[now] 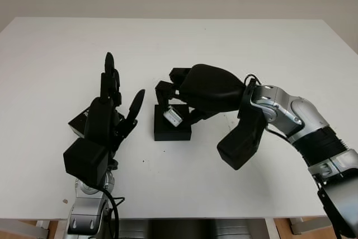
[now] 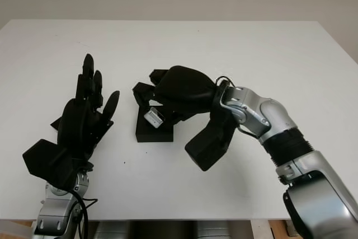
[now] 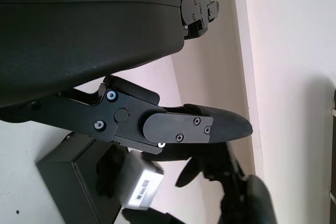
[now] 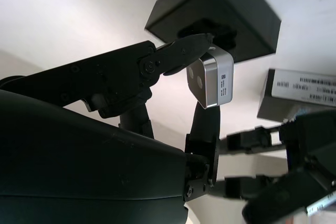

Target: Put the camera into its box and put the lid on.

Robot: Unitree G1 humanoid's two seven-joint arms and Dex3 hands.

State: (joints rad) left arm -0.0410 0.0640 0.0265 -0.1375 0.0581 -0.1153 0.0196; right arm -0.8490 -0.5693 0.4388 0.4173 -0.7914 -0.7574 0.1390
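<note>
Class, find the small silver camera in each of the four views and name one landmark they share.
Left eye: centre, camera in the right hand's fingers.
Right eye: left of centre.
Left wrist: lower edge.
Right wrist: centre right.
Shared landmark: the black box beneath it.

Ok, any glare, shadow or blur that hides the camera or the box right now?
Left eye view: even light, camera readable in the right hand over the box. Right wrist view: camera sharp, its label legible; bright tabletop, hand shell dark. Left wrist view: camera soft, the right hand holding it.
</note>
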